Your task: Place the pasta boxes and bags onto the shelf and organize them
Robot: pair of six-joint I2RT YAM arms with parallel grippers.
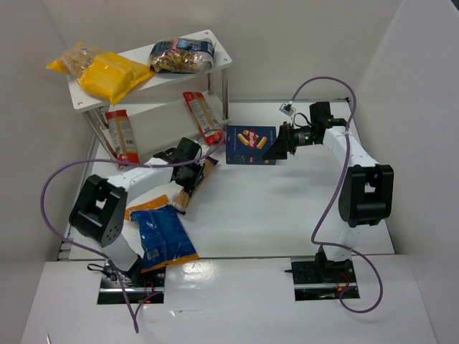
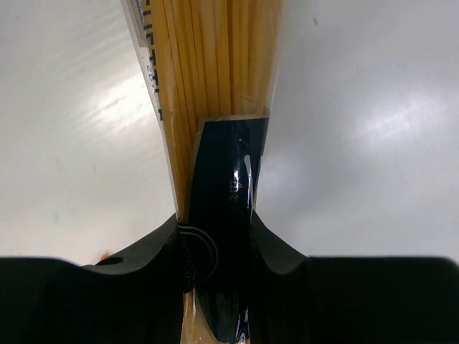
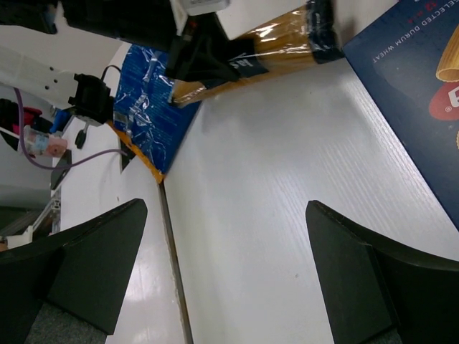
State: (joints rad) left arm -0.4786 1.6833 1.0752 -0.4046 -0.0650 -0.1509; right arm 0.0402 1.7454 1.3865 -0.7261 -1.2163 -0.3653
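I have the left gripper clamped on the spaghetti pack, which is held just above the table in front of the shelf. In the left wrist view both fingers press against the pack's dark-blue label, with the golden strands running straight away from the jaws. From above, the pack's long axis is diagonal. One end points up toward the shelf's front right post and the other points away from the shelf, toward the arm bases. The pasta box lies flat and face up, just off the shelf's right front corner. The right gripper sits at the side of the box farther from the shelf. Its fingers stand wide apart over bare table and hold nothing. On the shelf's top board I see yellow bags at the left end and a dark-blue bag at the right end. The lower board carries two red-and-white packs, one at each end, both lying front to back. A blue bag with an orange end lies on the table well in front of the shelf.
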